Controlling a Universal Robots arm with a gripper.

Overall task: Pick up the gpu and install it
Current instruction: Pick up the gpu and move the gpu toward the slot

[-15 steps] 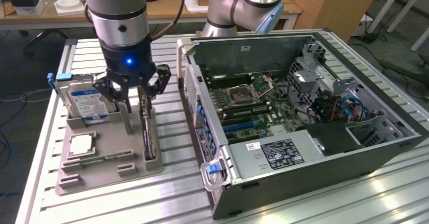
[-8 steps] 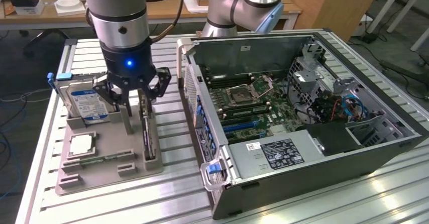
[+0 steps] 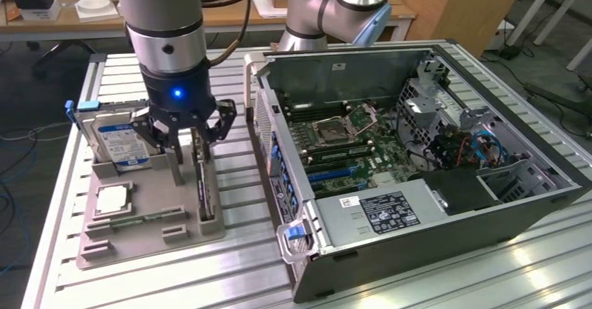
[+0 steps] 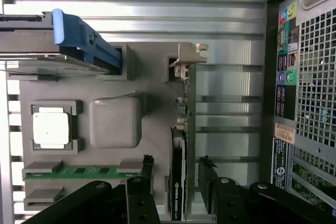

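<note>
Here, the gripper [image 3: 194, 143] (spread wide) straddles the gpu [image 4: 178, 182], with a gap beside each face.

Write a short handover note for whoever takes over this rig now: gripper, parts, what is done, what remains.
The gripper is open, low over the gpu, one finger on each side, not closed on it.
The gpu stands on edge in the grey holder, beside the open computer case.
Done: the gripper is placed at the gpu.
Left: grip, lift, install; the gpu is not yet in the case.
</note>
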